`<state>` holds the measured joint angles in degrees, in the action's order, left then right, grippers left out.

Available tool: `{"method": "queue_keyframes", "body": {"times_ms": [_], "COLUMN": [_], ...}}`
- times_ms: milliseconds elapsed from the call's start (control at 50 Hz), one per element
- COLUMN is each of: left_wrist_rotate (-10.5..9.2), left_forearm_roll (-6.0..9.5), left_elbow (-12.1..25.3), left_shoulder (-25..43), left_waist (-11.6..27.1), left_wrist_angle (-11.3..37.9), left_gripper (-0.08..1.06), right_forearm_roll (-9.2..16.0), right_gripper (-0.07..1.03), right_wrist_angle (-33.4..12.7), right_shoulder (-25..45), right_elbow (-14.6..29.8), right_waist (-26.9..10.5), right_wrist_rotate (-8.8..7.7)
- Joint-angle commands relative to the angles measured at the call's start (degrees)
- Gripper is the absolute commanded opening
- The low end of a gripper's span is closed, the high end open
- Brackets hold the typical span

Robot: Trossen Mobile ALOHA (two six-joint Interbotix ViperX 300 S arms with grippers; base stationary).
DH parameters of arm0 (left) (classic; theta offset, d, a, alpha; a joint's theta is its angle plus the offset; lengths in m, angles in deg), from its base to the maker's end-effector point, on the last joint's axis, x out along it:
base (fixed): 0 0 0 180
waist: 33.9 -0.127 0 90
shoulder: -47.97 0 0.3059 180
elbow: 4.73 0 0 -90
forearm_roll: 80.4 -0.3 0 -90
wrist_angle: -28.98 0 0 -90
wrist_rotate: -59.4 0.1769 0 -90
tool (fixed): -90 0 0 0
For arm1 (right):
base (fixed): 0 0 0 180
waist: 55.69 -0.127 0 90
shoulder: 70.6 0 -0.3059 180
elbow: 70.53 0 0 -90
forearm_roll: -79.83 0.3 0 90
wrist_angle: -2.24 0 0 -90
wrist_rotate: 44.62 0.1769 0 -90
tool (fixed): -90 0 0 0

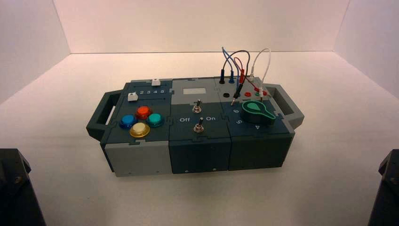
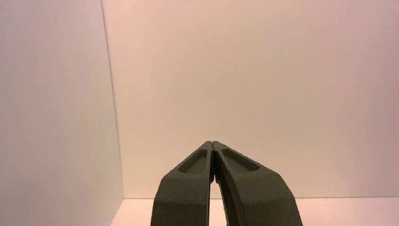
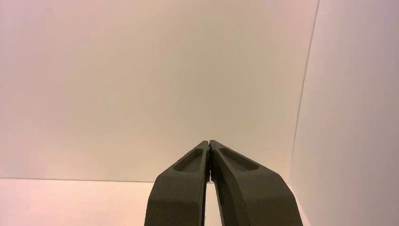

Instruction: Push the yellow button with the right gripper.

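I have the box (image 1: pixel 197 127) sitting a little turned on the white bench (image 1: pixel 306 188), and the yellow button (image 1: pixel 139 129) is the nearest of the four-button cluster on the box's left end, with the blue button (image 1: pixel 127 121) beside it, the orange-red button (image 1: pixel 143 112) behind it and the teal button (image 1: pixel 155 119) to its other side. That near-edge spot suits me: I judge a straight descent from above should reach it without brushing the neighbours. Both arms sit parked at the bottom corners of the high view, well apart from the box, so nothing has begun. My right gripper (image 3: pixel 208 142) looks only at the wall, its jaws pressed together at the tips and holding nothing, a shape that should serve as one narrow point for pressing. The left gripper (image 2: pixel 212 143) is likewise closed and empty, idle on its side. The right arm must cross past the toggle switches (image 1: pixel 198 117) to reach the button.
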<state>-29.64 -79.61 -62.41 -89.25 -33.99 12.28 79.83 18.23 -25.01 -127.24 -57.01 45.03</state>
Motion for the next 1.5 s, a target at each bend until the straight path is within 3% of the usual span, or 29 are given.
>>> {"method": "queue_keyframes", "body": {"times_ms": [20,240,340,500,580,620,840,1000,1040,1200,1340,1500], "left_wrist_rotate": [0.09,0.26,0.35,1.41,2.11,3.69,4.04,4.04,4.04,4.13,6.06,6.06], "left_forearm_roll": [0.0,0.0,0.0,0.0,0.0,0.0,0.09,0.18,0.44,0.44,0.35,0.35], "left_elbow": [0.7,0.7,1.2,4.4,5.0,7.2,12.2,14.5,15.7,16.4,14.7,14.0], "left_shoulder": [0.2,0.4,0.7,1.7,2.0,3.3,8.5,9.7,10.4,12.7,15.2,17.1], "left_waist": [-0.3,-0.3,-0.2,2.6,3.7,7.9,15.9,19.1,20.0,20.9,20.9,20.9], "left_wrist_angle": [-0.2,0.3,2.8,13.6,15.8,23.5,42.7,50.2,53.3,56.7,56.1,54.3], "left_gripper": [-0.03,-0.03,-0.03,-0.03,-0.03,-0.03,-0.03,-0.03,-0.03,-0.03,-0.03,-0.03], "right_forearm_roll": [-0.1,-0.1,-0.1,-0.1,-0.1,-0.1,0.4,1.1,2.1,5.5,11.1,13.4], "right_gripper": [-0.02,-0.02,-0.02,-0.02,-0.02,-0.02,-0.02,-0.02,-0.02,-0.02,-0.02,-0.02], "right_wrist_angle": [-0.3,-1.1,-4.7,-13.0,-14.2,-17.4,-24.9,-29.1,-31.2,-34.9,-36.7,-36.8], "right_shoulder": [0.7,2.1,2.3,3.1,3.3,4.3,7.8,9.6,10.6,13.6,17.8,21.6], "right_elbow": [1.2,1.4,2.0,4.3,4.5,5.3,7.6,9.6,10.7,12.4,13.4,14.1], "right_waist": [0.0,-0.4,-2.0,-7.6,-8.6,-12.0,-18.0,-23.1,-25.9,-32.3,-39.6,-43.7], "right_wrist_rotate": [0.0,0.26,0.35,0.0,0.0,0.0,0.09,0.35,0.35,0.44,0.44,0.44]}}
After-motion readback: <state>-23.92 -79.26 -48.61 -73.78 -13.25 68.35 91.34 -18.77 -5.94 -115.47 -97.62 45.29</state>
